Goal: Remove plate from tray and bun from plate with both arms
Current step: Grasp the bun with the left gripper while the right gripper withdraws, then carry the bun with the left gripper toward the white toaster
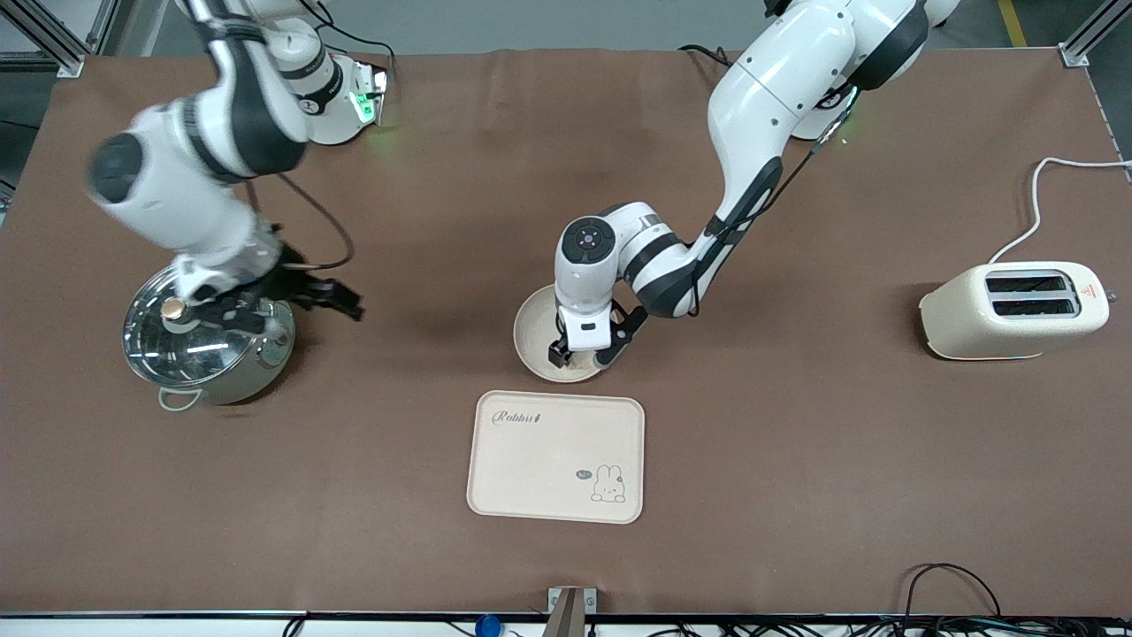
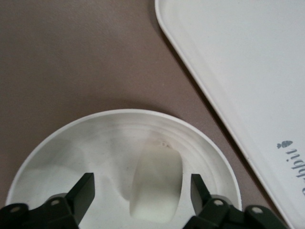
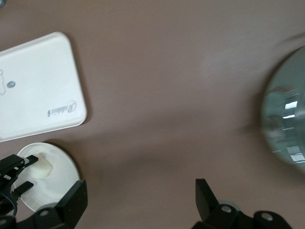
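Note:
The round cream plate [image 1: 531, 341] lies on the table's middle, just farther from the front camera than the rabbit tray. The pale bun [image 2: 155, 186] lies in the plate [image 2: 71, 148]. My left gripper [image 1: 579, 354] is down over the plate, open, with a finger on each side of the bun [image 3: 42, 167] and a gap at both sides; in its wrist view the gripper [image 2: 142, 193] straddles the bun. My right gripper [image 1: 340, 301] is open and empty over bare table beside the pot; it also shows in its wrist view [image 3: 138, 200].
A steel pot with a glass lid [image 1: 208, 345] stands toward the right arm's end. The cream rabbit tray [image 1: 555, 456] lies nearer the front camera than the plate. A cream toaster [image 1: 1013, 310] stands toward the left arm's end.

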Motion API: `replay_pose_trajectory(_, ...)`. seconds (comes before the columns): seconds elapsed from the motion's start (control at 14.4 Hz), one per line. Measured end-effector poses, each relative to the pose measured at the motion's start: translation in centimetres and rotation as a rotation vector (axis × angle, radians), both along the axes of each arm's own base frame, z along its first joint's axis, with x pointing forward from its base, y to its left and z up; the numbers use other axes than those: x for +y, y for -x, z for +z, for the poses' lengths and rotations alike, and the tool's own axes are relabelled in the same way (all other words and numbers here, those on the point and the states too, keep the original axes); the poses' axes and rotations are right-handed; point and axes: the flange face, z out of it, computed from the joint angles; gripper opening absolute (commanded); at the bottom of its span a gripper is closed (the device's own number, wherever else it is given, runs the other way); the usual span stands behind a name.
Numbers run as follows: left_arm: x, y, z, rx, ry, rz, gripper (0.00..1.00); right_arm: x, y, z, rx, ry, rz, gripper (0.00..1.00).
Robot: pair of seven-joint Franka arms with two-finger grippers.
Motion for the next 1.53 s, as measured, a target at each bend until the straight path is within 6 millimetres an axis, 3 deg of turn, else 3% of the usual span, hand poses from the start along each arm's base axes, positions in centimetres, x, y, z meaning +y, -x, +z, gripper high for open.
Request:
replay_pose_trajectory(0.21, 0.1, -0.2, -0.5, -0.006, -0.001, 0.001, 0.52, -7.5, -1.7, 5.7, -0.014, 0.063, 0.027, 1.0)
replay_pose_trajectory(0.42, 0.1, -0.1, -0.8, -0.004, -0.003, 0.0, 0.3, -12.1, -1.6, 10.7, -0.015, 0.106, 0.043, 1.0)
replay_pose_trajectory(0.7, 0.4, -1.1, 0.7, -0.011, -0.017, 0.015, 0.27, -13.7, 0.3, 16.8, -0.042, 0.188, 0.051, 1.0)
replay_pose_trajectory(0.91, 3.5, -4.0, 5.5, -0.014, -0.075, 0.077, 0.28, -13.8, 2.2, 19.2, -0.046, 0.207, 0.05, 1.0)
replay_pose_trajectory(1.04, 7.9, -6.4, 9.5, 0.0, -0.144, 0.107, 0.28, -13.8, 2.3, 19.1, -0.042, 0.22, 0.054, 1.0)
replay_pose_trajectory(1.18, 14.5, -9.1, 11.6, 0.028, -0.201, 0.111, 0.28, -13.8, 2.3, 18.7, -0.022, 0.254, 0.064, 1.0)
replay_pose_trajectory(1.32, 22.4, -11.2, 10.2, 0.087, -0.244, 0.105, 0.28, -13.9, 2.5, 18.4, 0.001, 0.267, 0.066, 1.0)
replay_pose_trajectory(1.53, 32.8, -12.2, 5.3, 0.198, -0.272, 0.108, 0.29, -13.9, 2.7, 18.2, 0.017, 0.268, 0.069, 1.0)
